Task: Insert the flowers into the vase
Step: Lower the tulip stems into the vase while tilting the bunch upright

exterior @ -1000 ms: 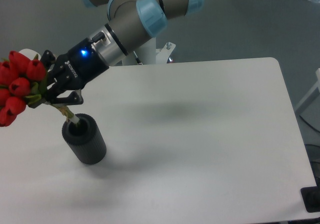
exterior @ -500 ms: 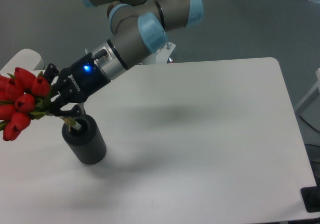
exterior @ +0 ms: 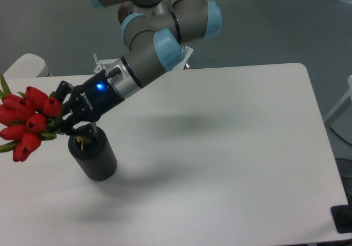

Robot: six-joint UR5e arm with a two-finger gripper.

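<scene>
In the fixed camera view, the gripper (exterior: 70, 124) holds the flowers (exterior: 28, 120) by their stems, its fingers closed on the bunch just above the vase (exterior: 93, 157). Compared with a second ago, the arm (exterior: 148, 48) has swung lower and the gripper has come down close to the vase mouth. The red buds, which sat higher and partly cut off at the left edge, now hang lower and slightly further right, leaning out to the left of the vase. The pale stem that showed clearly between gripper and mouth a second ago is now nearly hidden: only a short bit appears inside the dark opening.

The vase stands upright near the left side of the table (exterior: 231, 147), in the same spot as before.

This suggests the stems have gone deeper into the vase and the insertion is well under way. How far down the stems reach cannot be seen. The bunch is still tilted, so it would likely need straightening or lowering further before release.
</scene>
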